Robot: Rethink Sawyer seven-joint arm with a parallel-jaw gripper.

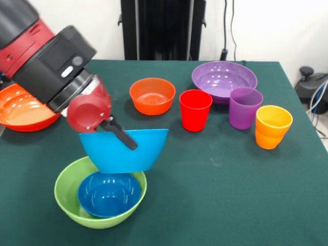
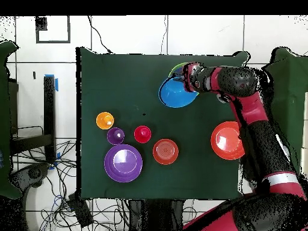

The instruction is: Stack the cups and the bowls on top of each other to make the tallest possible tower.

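Note:
My gripper (image 1: 127, 139) is shut on the rim of the deep light blue bowl (image 1: 125, 152) and holds it tilted just above the lime green bowl (image 1: 64, 192). The small dark blue bowl (image 1: 108, 193) sits nested in the green one at the front left. One black finger (image 1: 120, 133) lies across the light blue bowl's outer wall. In the overhead view the gripper (image 2: 189, 84) and light blue bowl (image 2: 176, 93) cover most of the green bowl (image 2: 178, 67). The red cup (image 1: 195, 110), purple cup (image 1: 245, 107) and orange cup (image 1: 272, 126) stand apart at the right.
The small orange bowl (image 1: 152, 96) sits at the middle back, the wide purple bowl (image 1: 224, 79) behind the cups. The wide orange-red bowl (image 1: 23, 110) lies at the left edge, partly behind my arm. A dark green cloth (image 1: 215, 179) covers the table.

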